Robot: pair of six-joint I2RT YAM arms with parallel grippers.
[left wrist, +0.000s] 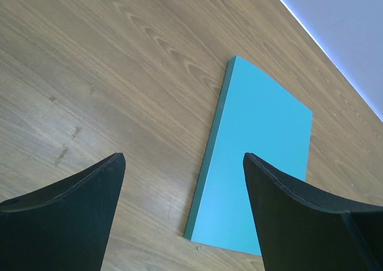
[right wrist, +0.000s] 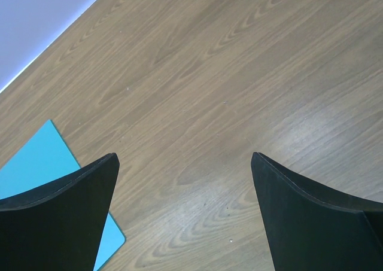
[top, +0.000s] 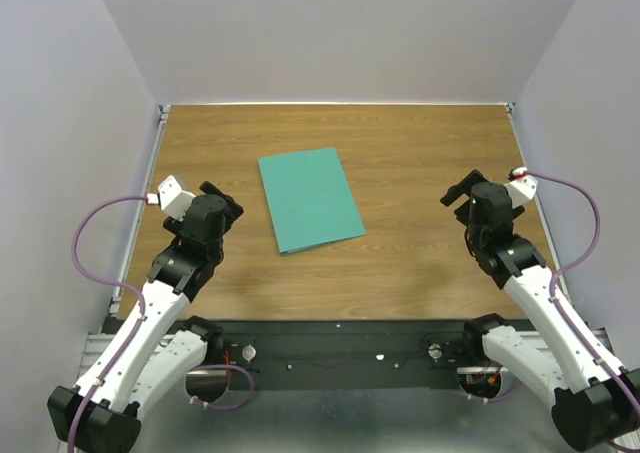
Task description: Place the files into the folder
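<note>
Zero white files visible in any view, so whether they sit inside the closed cover or out of frame can't be told.

- The teal-green folder (top: 310,200) lies flat and closed on the wooden table (top: 430,153), roughly mid-table between the two arms.
- Its long axis runs near-to-far, with the far end skewed a bit toward the left arm's side.
- The left gripper (top: 228,206) has its fingers spread wide and holds nothing. It hangs above the table just off the folder's left long edge. In the left wrist view, the folder (left wrist: 257,157) sits ahead and to the right of the left gripper (left wrist: 184,157), and the right finger overlaps the near corner in frame.
- The right gripper (top: 458,193) is also spread and empty, well apart from the folder. Only two corners of the folder (right wrist: 42,157) show at lower left of the right gripper (right wrist: 184,157).

Judgement: the left arm is nearer, so it's the likely one to lift that left long edge, if that's the opening side. The cover is thin and flat on the wood, so getting a fingertip under it looks fiddly.
</note>
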